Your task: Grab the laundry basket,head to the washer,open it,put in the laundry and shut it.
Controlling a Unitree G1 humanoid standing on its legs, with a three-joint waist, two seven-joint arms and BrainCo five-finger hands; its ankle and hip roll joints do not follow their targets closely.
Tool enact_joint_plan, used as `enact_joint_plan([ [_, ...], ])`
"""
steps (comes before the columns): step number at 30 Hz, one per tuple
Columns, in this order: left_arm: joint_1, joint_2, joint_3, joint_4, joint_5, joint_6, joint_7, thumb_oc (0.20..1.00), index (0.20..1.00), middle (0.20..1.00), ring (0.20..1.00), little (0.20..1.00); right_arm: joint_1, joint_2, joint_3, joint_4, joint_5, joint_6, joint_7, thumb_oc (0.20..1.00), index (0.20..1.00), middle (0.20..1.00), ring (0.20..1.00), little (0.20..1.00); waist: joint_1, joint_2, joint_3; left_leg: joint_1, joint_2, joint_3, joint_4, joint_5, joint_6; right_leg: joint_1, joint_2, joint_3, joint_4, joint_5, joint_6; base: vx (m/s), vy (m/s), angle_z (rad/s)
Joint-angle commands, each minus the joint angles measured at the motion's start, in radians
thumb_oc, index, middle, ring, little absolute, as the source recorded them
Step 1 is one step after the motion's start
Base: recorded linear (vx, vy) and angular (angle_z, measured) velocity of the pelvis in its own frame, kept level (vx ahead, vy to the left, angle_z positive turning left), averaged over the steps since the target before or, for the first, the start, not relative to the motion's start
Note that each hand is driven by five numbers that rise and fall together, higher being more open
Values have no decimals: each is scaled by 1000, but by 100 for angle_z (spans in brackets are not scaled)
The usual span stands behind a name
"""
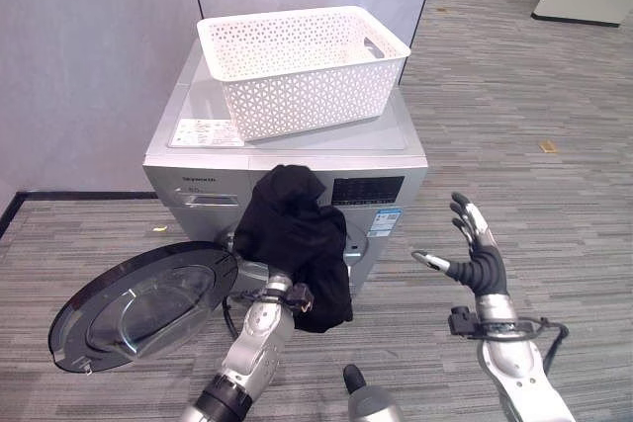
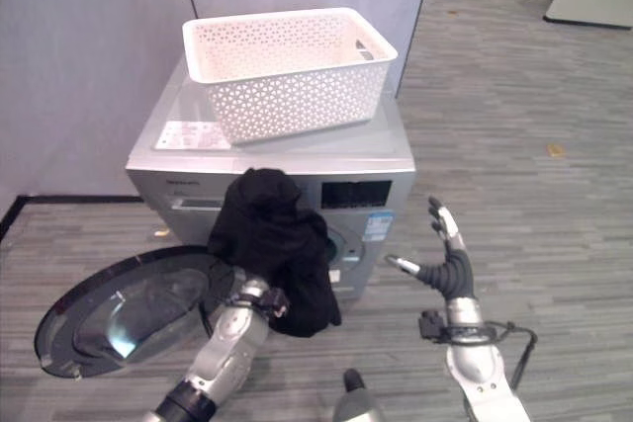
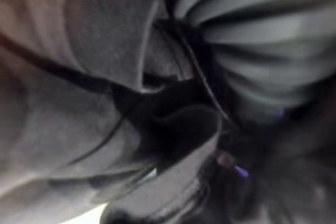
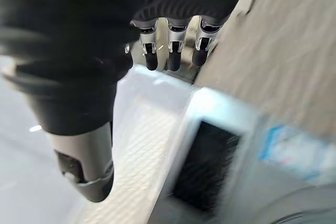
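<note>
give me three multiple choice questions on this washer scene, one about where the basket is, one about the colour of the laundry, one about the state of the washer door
1. Where is the basket?
A. on the floor
B. on top of the washer
C. inside the drum

2. What colour is the laundry at the washer's opening?
A. black
B. red
C. white

3. How is the washer door?
A. shut
C. swung open
B. taken off and leaning on the wall

Answers: 1 B, the white basket stands on the lid of the washer. 2 A, the laundry bunched over the left hand is black. 3 C, the round door hangs out to the washer's left on its hinge, while the right hand is held open in the air beside the washer's front.
</note>
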Motion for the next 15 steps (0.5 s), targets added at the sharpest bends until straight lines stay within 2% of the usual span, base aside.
enact_joint_plan([
  [1, -29, -3, 18, -68, -58, -55, -46, 200, 200, 200, 200, 200, -46, 35, -56, 2, -18, -28, -71, 1000, 1000, 1000, 1000, 1000, 10, 13, 34, 56, 54, 73, 154, -227, 33, -226, -31, -9, 70, 70, 46, -154, 15, -2],
  [2, -13, -2, 25, -57, -92, -58, -49, 200, 200, 200, 200, 200, -56, 44, -54, 46, -14, -13, -96, 1000, 1000, 1000, 1000, 1000, 12, 11, 78, 17, 61, 68, 193, -234, 33, -249, -28, -5, 78, 71, 45, -113, 0, 0],
  [4, -10, -1, 27, -48, -96, -60, -47, 200, 200, 200, 200, 200, -64, 48, -52, 60, -10, -11, -104, 1000, 1000, 1000, 1000, 1000, 13, 5, 91, -6, 58, 68, 204, -228, 33, -267, -33, 1, 81, 76, 43, -141, -9, 2],
  [9, -28, -10, 12, 36, -114, -65, -31, 200, 200, 200, 200, 200, -145, 72, 11, 115, 101, -32, -121, 1000, 1000, 1000, 1000, 1000, 32, -14, 217, -149, 72, 57, 302, -227, 20, -351, -50, 0, 84, 101, 35, -178, -40, 6],
  [15, -103, -40, 32, 97, -96, -84, 24, 200, 200, 200, 200, 200, -200, 79, 64, 108, 141, -59, -143, 1000, 1000, 1000, 1000, 1000, 44, -23, 286, -269, 82, 42, 369, -227, 12, -426, -63, -10, 97, 113, 26, -104, -51, 3],
])
